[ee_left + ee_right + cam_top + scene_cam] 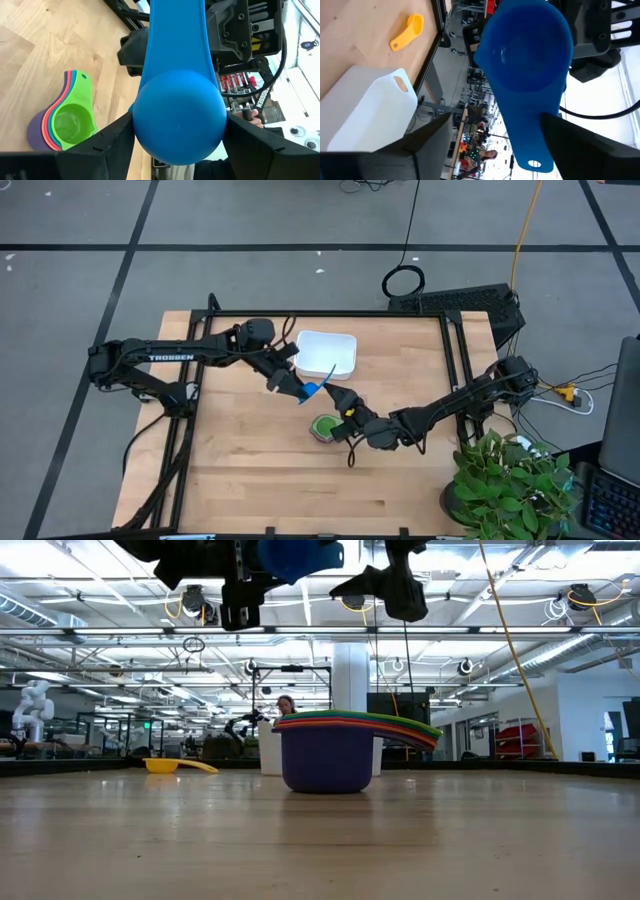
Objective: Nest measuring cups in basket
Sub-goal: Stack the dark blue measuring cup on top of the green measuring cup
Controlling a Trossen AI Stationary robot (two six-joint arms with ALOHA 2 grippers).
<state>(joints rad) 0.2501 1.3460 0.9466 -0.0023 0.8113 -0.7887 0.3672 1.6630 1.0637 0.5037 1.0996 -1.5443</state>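
We start nearest, in the low view: the nested stack of cups [340, 745] sits on the tabletop [320, 840], navy bowl at the bottom, green rim on top, handles fanned to one side. Well apart from it lies the yellow cup [165, 766], alone.

Above the stack, the blue cup [295, 557] hangs in the air. The left wrist view gives what the low view cuts off: the left gripper [177, 132] has its jaws clamped on the blue cup's bowl, one finger on either side, bowl underside facing the camera.

The right wrist view shows the cup's open mouth instead, and the handle with its hole. The right gripper [490, 150] has its jaws apart on either side of that handle, not pressing it.

From overhead, both grippers meet at the blue cup, just beside the basket [327, 353] and near the green-topped stack. The basket itself, white, stands farther back on the tabletop; nothing shows inside it. Only the right wrist view places the yellow cup beyond the basket.
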